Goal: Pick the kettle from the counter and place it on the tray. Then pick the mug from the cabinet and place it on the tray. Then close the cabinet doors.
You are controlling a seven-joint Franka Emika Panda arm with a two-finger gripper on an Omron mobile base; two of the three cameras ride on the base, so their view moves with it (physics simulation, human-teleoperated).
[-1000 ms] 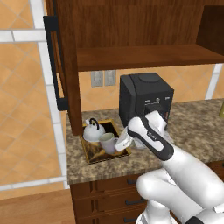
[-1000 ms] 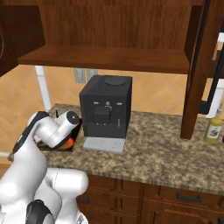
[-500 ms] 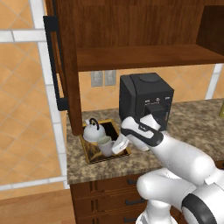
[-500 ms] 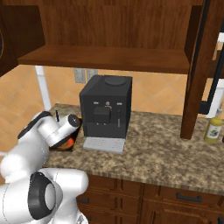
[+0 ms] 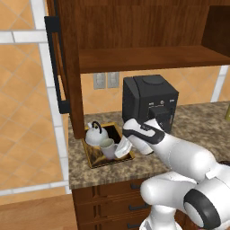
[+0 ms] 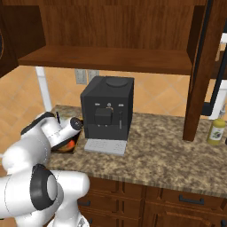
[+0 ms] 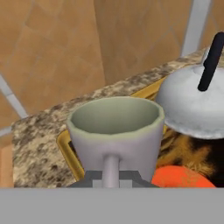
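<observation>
Mug (image 7: 114, 129) on tray (image 7: 69, 153), kettle (image 7: 192, 105) beside, gripper (image 7: 111, 176) clamping handle

I see the mug (image 7: 114, 131) at centre frame, handle toward me, on the tray (image 7: 70, 154); the kettle (image 7: 192, 107) sits at upper right.

In the hand view the grey-green cylindrical mug (image 7: 114, 131) loses its base and lower handle at the bottom edge. The silvery-white rounded kettle (image 7: 192, 103) is cut off at the right edge. In the right base view the white arm hides most of the golden-rimmed tray (image 6: 66, 145). The jaws' contact with the mug cannot be made out.
</observation>
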